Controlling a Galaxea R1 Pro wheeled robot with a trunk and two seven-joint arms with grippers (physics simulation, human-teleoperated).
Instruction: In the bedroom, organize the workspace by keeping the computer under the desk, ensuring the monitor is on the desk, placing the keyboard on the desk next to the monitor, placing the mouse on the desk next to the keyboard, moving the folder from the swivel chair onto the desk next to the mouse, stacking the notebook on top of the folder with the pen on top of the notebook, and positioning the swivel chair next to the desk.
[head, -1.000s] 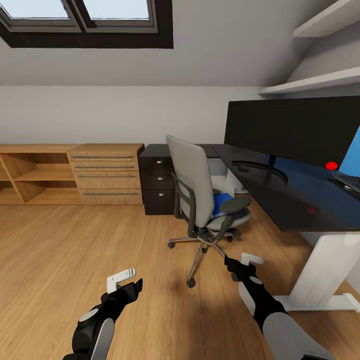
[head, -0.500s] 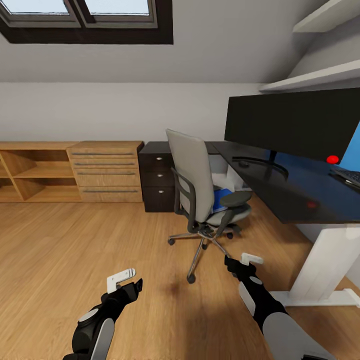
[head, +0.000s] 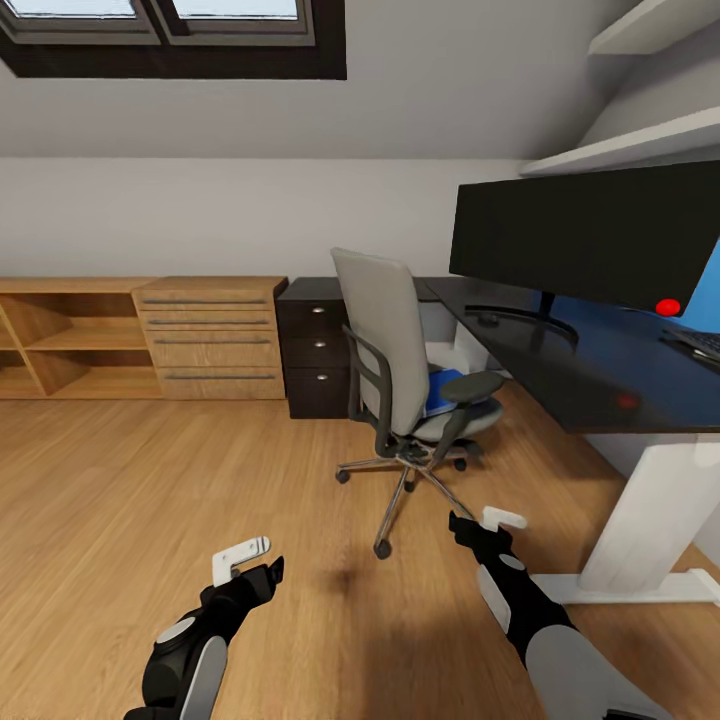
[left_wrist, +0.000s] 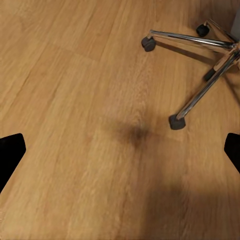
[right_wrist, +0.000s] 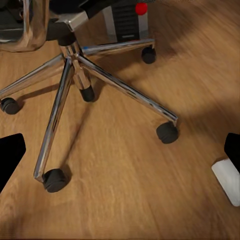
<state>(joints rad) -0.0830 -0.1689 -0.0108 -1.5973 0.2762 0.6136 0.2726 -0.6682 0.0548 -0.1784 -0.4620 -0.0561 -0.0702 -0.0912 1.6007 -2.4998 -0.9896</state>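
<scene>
Grey swivel chair (head: 385, 345), blue folder (head: 440, 392), glossy black desk (head: 560, 370).

The grey padded swivel chair with black armrests (head: 400, 370) stands on the wooden plank floor (head: 150, 480), just left of the long glossy black tabletop (head: 560, 370). A flat bright blue folder (head: 440, 392) lies on its seat. The wide black-fronted monitor (head: 585, 232) stands on the tabletop. The black drawer unit (head: 318, 350) sits behind the chair, with the light wooden cabinets (head: 140, 335) to its left.
</scene>
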